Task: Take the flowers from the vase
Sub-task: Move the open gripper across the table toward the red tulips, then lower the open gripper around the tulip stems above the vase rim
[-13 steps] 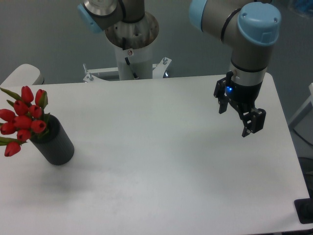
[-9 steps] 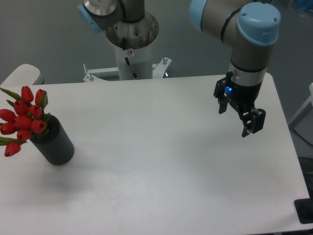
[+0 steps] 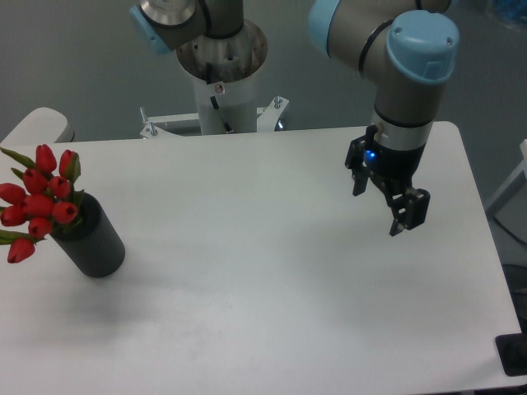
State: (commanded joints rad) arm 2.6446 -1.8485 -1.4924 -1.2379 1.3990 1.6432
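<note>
Shifted a little leftward since the earlier frames: gripper (image 3: pixel 380 208), and the arm's wrist with it, now slightly farther in from the table's right edge. Flowers and vase unmoved.

Flowers (image 3: pixel 39 202): red tulip buds with green leaves, standing in the vase (image 3: pixel 90 240) near the table's left edge, about midway between far and near edges. Buds spilling over the rim toward the left, some reaching the picture's left edge. Vase black, cylindrical, seen leaning in this view, resting on the white table (image 3: pixel 247 288).

Nothing between vase and gripper but bare white tabletop. Well apart, the two: vase at the left edge, gripper toward the right.

Beyond the far edge: the arm's white base column (image 3: pixel 224 90) on a metal bracket, grey wall behind. At the far left corner, a pale rounded object (image 3: pixel 37 125), partly cut off. At the near right corner, a small dark object (image 3: pixel 514 355).

Arm reaching in from the top, blue-capped joint (image 3: pixel 422 41) above the wrist, gripper pointing downward above the table. Fingers (image 3: pixel 409 212) spread, holding nothing; small blue light lit on the gripper body.
</note>
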